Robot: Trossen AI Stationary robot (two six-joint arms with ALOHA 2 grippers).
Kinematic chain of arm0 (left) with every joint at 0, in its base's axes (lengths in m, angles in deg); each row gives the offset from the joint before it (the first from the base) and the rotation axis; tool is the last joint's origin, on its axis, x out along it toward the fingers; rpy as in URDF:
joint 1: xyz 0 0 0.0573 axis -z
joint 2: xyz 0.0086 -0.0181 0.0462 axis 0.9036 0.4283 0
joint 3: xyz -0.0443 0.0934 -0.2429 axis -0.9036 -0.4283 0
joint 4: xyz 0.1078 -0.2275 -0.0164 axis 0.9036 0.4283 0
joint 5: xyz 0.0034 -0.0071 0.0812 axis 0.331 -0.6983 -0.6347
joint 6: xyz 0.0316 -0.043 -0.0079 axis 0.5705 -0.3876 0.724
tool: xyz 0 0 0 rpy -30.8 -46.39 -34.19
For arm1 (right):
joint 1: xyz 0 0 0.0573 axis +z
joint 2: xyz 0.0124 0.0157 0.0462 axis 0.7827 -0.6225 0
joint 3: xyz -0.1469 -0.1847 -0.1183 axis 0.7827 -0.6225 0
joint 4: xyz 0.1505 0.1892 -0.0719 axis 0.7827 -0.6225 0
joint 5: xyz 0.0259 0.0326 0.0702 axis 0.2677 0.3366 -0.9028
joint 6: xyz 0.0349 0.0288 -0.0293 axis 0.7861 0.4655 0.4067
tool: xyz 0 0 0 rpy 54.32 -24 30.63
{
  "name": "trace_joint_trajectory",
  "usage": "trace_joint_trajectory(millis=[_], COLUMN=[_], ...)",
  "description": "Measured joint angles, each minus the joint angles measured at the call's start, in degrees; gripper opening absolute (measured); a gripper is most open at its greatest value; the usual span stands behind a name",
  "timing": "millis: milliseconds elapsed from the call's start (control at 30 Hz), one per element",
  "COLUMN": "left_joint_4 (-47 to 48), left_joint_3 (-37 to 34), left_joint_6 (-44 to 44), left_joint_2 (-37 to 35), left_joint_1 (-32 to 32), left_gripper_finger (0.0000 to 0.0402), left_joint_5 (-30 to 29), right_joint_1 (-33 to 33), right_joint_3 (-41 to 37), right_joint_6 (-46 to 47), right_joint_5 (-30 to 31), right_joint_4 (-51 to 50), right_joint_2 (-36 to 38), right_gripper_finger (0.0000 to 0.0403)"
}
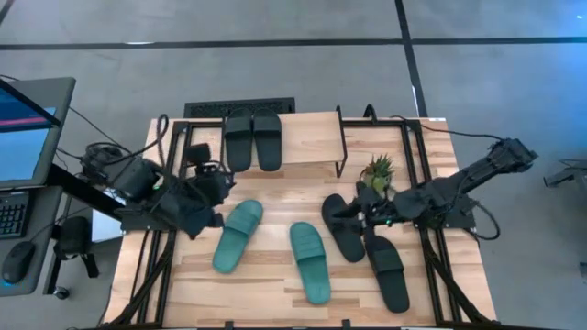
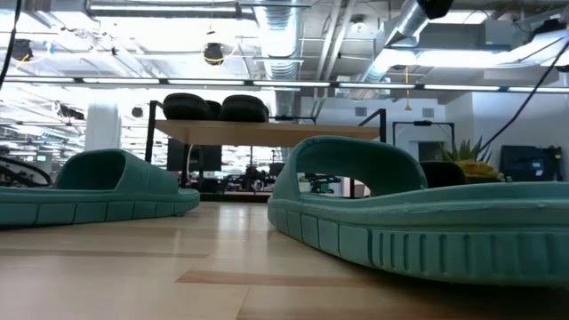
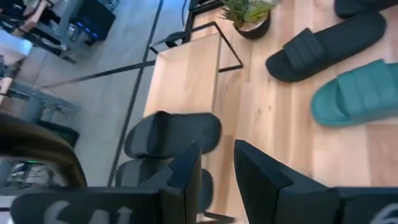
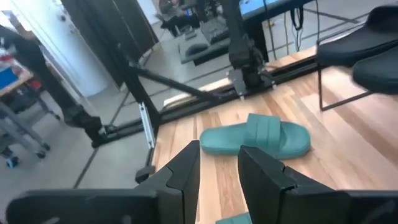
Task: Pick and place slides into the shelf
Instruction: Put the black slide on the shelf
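Two black slides (image 1: 253, 139) lie side by side, soles down, on the shelf's light top board (image 1: 307, 137) at the table's far side; in the low view they show as dark humps (image 2: 213, 107). Two teal slides (image 1: 238, 236) (image 1: 310, 261) rest soles down mid-table. Two more black slides (image 1: 343, 229) (image 1: 388, 271) lie to the right. My left gripper (image 1: 220, 183) (image 3: 217, 167) is open just left of the shelf, holding nothing. My right gripper (image 1: 348, 216) (image 4: 219, 163) is open over the farther black slide on the right, pointing toward a teal slide (image 4: 256, 139).
A small potted plant (image 1: 375, 174) stands right of the shelf, close to my right arm. The shelf's black metal frame (image 1: 343, 147) rises beside it. Bare wood (image 1: 275, 206) lies between the shelf and the teal slides. A monitor and keyboard sit off the table's left.
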Motion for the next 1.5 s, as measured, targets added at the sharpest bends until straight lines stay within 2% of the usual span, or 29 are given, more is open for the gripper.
trace_joint_trajectory(millis=[167,367,467,633,800,967,1100,1500], left_joint_4=[-0.3,-1.5,-2.2,-4.0,-4.7,-6.3,-10.8,-16.1], left_joint_3=[-7.6,-15.7,-19.0,-25.1,-34.2,-41.8,-46.6,-54.7], left_joint_6=[-12.0,-27.9,-32.9,-34.1,-36.5,-42.2,-42.5,-47.5], left_joint_2=[-4.6,-8.0,-7.8,-6.9,-7.0,-7.0,-6.8,-6.8], left_joint_1=[4.6,10.2,11.9,13.9,16.6,21.1,23.5,23.9], left_gripper_finger=[0.0086,0.0087,0.0086,0.0087,0.0087,0.0087,0.0087,0.0087], left_joint_5=[-0.8,-6.4,-6.5,-0.7,6.8,6.6,7.4,11.5], right_joint_1=[3.9,8.1,9.0,9.3,8.4,8.1,6.7,5.5], right_joint_3=[5.0,9.8,10.3,10.3,10.3,10.3,10.2,10.2], right_joint_6=[0.0,0.1,0.8,3.2,6.4,6.4,5.0,4.8], right_joint_5=[3.5,15.6,17.6,17.5,17.8,21.9,23.4,23.4], right_joint_4=[-6.8,-18.6,-19.6,-22.5,-19.3,-13.8,-10.6,-7.7], right_joint_2=[-5.2,-8.8,-9.4,-9.8,-9.6,-9.6,-9.6,-9.7], right_gripper_finger=[0.0098,0.0098,0.0098,0.0098,0.0098,0.0098,0.0098,0.0098])
